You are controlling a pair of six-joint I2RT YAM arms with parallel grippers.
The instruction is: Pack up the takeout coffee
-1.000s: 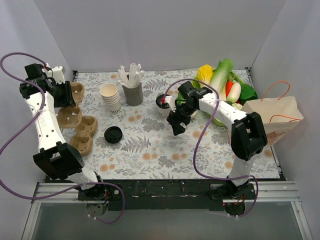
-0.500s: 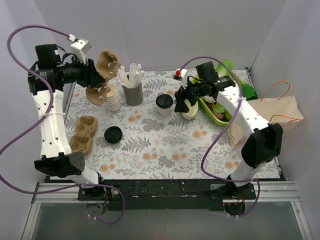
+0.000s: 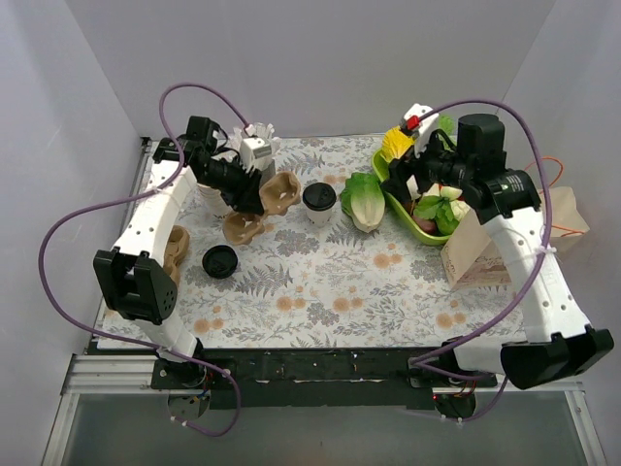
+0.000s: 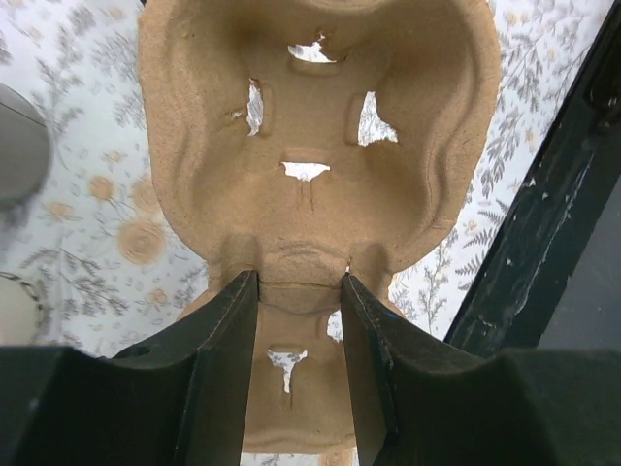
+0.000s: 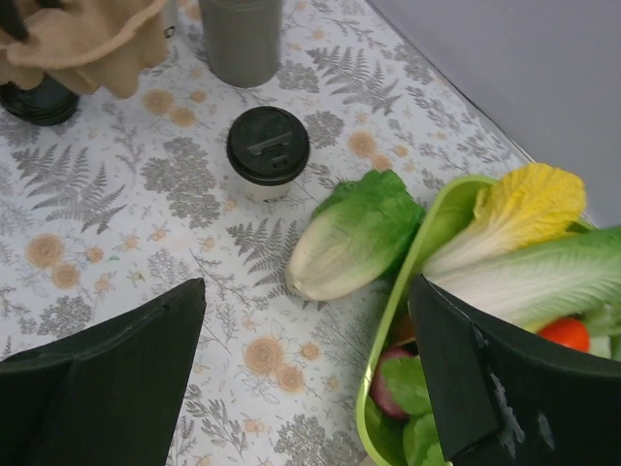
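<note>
The takeout coffee (image 3: 318, 201), a cream paper cup with a black lid, stands upright at the table's middle back; it also shows in the right wrist view (image 5: 267, 150). My left gripper (image 3: 248, 190) is shut on a brown cardboard cup carrier (image 3: 262, 203) and holds it just left of the coffee; the carrier (image 4: 315, 165) fills the left wrist view between the fingers. My right gripper (image 3: 406, 183) is open and empty, raised above the green tray's left edge, to the right of the coffee.
A lettuce head (image 3: 364, 201) lies right of the coffee. A green tray (image 3: 396, 206) holds vegetables. A brown paper bag (image 3: 485, 254) stands at the right. A loose black lid (image 3: 220, 261), more carriers (image 3: 173, 248), stacked cups and a straw holder (image 5: 242, 37) sit left.
My left arm swung right and down with the carrier, from high at the left to beside the coffee. My right gripper lifted and moved right, leaving the lettuce head on the table.
</note>
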